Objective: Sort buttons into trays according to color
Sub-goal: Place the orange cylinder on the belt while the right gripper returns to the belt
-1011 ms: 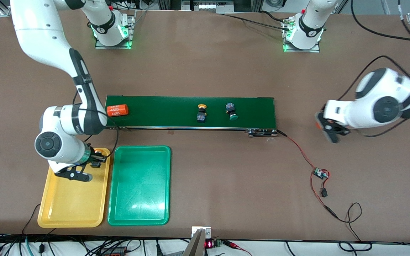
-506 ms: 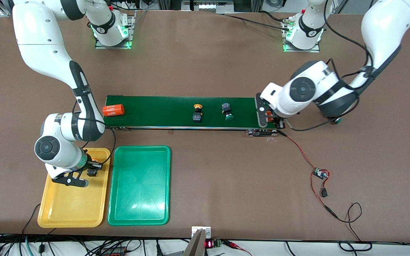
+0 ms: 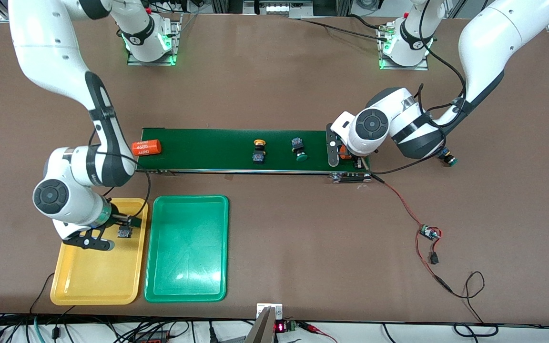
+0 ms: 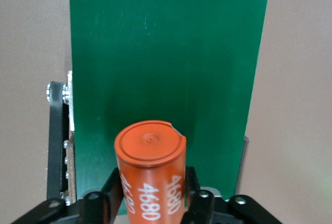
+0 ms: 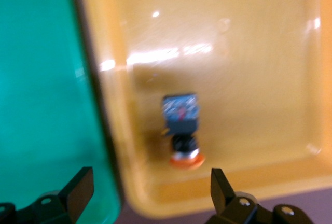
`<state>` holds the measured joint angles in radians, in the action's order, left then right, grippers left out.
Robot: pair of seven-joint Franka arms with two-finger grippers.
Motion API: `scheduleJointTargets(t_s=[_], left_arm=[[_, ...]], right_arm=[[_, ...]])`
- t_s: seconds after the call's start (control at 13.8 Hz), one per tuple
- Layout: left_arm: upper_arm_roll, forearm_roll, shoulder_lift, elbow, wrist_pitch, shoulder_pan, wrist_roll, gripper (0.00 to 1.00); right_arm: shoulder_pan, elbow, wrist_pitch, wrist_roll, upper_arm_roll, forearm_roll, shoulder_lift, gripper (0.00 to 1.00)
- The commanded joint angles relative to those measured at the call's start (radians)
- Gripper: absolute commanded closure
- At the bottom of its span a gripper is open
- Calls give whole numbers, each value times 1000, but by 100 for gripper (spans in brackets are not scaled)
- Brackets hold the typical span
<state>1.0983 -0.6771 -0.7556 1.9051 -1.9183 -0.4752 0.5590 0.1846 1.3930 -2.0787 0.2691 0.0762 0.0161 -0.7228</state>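
My right gripper hangs open over the yellow tray. A yellow-orange-capped button lies loose on the tray floor near a corner, just ahead of the gripper's own spread fingertips. The green tray lies beside the yellow one. On the conveyor belt rest a yellow-capped button and a green-capped button. Another green-capped button sits on the table by the left arm's elbow. My left gripper is at the belt's end, shut on an orange 4680 cylinder.
A second orange 4680 cylinder lies at the belt's end toward the right arm. A small circuit board on red wire lies on the table nearer the front camera, toward the left arm's end.
My left arm swung in from the table's end to the belt's end, carrying the cylinder. My right gripper opened and left the button in the yellow tray. Belt items drifted toward the right arm's end.
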Motion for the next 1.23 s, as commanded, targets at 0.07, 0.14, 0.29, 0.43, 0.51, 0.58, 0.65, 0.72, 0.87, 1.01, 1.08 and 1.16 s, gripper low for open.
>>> scheduleJointTargets(t_s=[0.07, 0.14, 0.29, 0.43, 0.51, 0.58, 0.65, 0.72, 0.87, 1.01, 1.08, 1.16], left_arm=[[53, 19, 64, -14, 66, -54, 9, 0], [104, 19, 74, -27, 123, -106, -46, 0], [187, 17, 76, -52, 220, -227, -170, 0], [218, 16, 82, -57, 245, -362, -238, 0], [222, 16, 82, -70, 257, -423, -255, 0], [229, 13, 96, -78, 269, -474, -293, 0], [226, 13, 108, -80, 271, -515, -356, 0], [221, 14, 107, -72, 271, -545, -429, 0], [209, 14, 104, -63, 294, -551, -679, 0], [172, 10, 90, -69, 353, -543, -877, 0], [131, -7, 88, -77, 360, -540, -881, 0], [95, -16, 84, -109, 361, -542, -883, 0]], right_arm=[[113, 27, 172, 81, -30, 24, 115, 0], [159, 49, 180, 82, -29, 24, 137, 0], [206, 64, 187, 110, -33, 27, 163, 0], [268, 95, 195, 197, -50, 30, 175, 0], [300, 106, 189, 261, -50, 30, 175, 0], [332, 109, 187, 309, -50, 30, 175, 0], [346, 110, 184, 341, -50, 30, 174, 0], [361, 110, 186, 363, -50, 31, 174, 0], [395, 127, 180, 390, -50, 53, 164, 0], [420, 138, 164, 430, -50, 68, 157, 0], [441, 143, 152, 458, -50, 68, 157, 0], [460, 147, 146, 473, -50, 68, 155, 0]])
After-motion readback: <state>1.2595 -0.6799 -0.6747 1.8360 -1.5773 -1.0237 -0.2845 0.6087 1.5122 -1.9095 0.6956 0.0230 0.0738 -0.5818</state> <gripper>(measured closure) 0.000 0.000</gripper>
